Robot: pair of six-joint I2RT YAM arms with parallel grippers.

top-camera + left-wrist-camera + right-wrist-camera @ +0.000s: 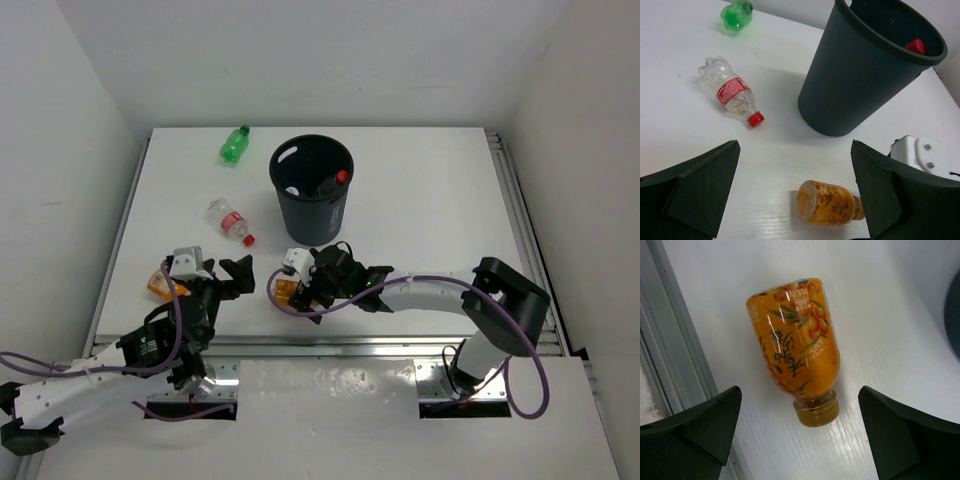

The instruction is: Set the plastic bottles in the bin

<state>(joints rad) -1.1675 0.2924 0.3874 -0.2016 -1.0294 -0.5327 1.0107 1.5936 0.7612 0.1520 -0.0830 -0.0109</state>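
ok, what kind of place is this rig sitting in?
Probably a robot lab test cell, not a home: bare white table boxed in by plain white walls, metal mounting frame along its near edge, and only staged props, like the black bin and green bottle.

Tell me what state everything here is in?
Bin: upright, red-capped bottle inside.
Green bottle: lying down.
Clear red-labelled bottle: lying, capped.
Orange bottle: lying, capped.
Second orange bottle: lying, partly hidden.
Left end effector: open, empty.
Right end effector: open around orange bottle.
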